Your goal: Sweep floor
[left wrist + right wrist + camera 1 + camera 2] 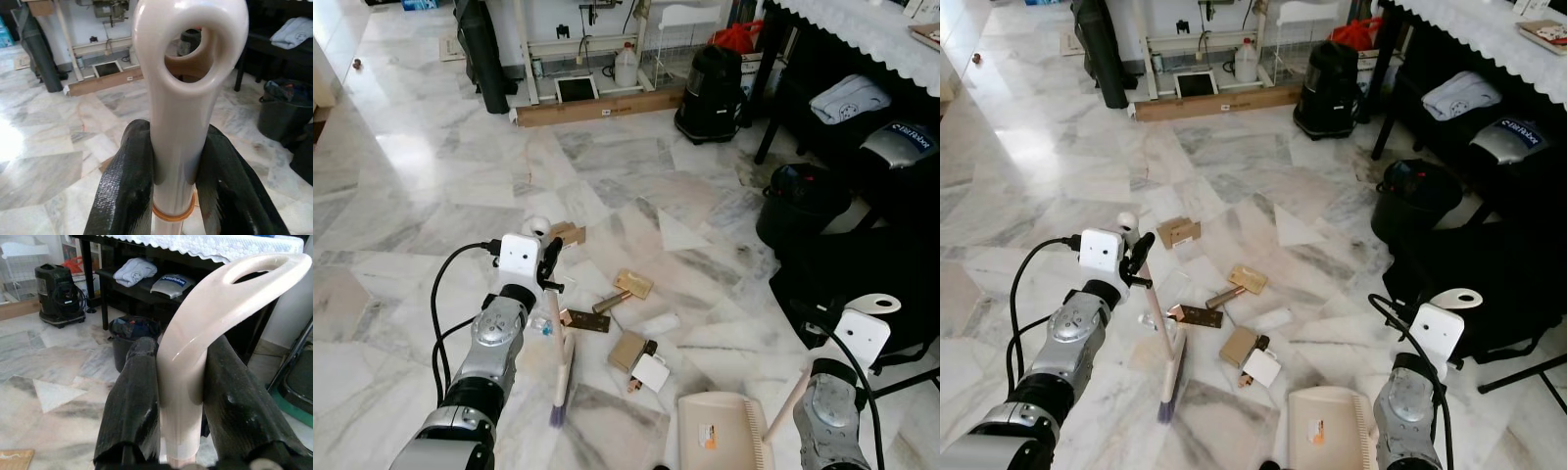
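Marble floor (421,157), grey-veined, lit bright at the far left. Scattered on it mid-scene: flat cardboard scraps (633,284), a small brown box (627,350), a white card (651,373).

Left gripper (173,181): its two black fingers (127,186) pinch the cream broom handle (183,98) just under the handle's hanging loop. Broom (558,357) stands nearly upright, slightly tilted; bristles (556,416) rest on the floor, beside the brown box and scraps.

Right gripper (178,401): fingers (132,401) pressed onto the curved cream handle of the dustpan (720,431). Pan sits on the floor at the near edge, just past the white card, mouth toward the litter.

Far wall: long brown board (597,106) on the floor, white jug (626,67), black vacuum cleaner (710,93). Along the right: dark table (862,39) with white lace cloth, folded clothes on the shelf below, black bucket (803,201) beside it.
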`<state>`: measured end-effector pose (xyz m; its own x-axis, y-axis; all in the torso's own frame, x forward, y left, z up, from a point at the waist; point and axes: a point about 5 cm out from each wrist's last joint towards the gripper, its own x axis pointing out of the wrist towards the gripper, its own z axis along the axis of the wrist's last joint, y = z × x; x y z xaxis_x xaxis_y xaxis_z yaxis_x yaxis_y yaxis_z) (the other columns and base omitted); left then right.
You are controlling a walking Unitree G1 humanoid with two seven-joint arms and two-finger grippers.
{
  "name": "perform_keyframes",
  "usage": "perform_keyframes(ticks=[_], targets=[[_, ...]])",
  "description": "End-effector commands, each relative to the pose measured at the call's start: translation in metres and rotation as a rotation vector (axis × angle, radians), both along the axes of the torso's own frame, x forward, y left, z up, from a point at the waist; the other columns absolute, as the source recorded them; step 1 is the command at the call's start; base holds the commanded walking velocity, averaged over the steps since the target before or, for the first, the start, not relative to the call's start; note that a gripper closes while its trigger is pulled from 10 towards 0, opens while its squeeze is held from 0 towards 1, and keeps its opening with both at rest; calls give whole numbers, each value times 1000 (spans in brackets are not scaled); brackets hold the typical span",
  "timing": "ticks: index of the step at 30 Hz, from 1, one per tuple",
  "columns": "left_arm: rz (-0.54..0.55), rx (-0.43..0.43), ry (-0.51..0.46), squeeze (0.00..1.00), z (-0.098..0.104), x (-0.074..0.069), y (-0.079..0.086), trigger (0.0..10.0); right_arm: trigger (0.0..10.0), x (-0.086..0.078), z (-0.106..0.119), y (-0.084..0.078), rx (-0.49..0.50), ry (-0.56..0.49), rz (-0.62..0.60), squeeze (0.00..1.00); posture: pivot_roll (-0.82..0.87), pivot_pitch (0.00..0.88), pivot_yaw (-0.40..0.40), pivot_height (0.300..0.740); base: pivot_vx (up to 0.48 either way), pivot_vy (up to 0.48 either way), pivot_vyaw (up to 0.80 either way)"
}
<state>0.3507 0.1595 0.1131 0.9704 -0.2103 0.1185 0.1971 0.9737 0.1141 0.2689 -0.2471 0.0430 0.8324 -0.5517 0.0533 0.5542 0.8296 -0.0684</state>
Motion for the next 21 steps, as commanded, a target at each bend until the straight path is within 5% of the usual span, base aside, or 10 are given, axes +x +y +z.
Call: perform_keyframes(ticks=[1,11,17,21], targets=[[-19,-21,-11,0,9,6,-3,10000,10000,-6,-7,2,11,13,-4,0,125,145,-11,740,0,0,0],[26,-32,-269,0,74,13,12,10000,10000,-9,-13,9,34,20,-2,0,138,135,1,740,0,0,0],[-13,-45,-277,0,79,16,6,10000,10000,-3,-6,10,38,-12,-3,0,133,126,4,740,0,0,0],[-13,-50,-226,0,63,13,5,10000,10000,2,2,11,45,-54,6,0,127,118,5,740,0,0,-113]])
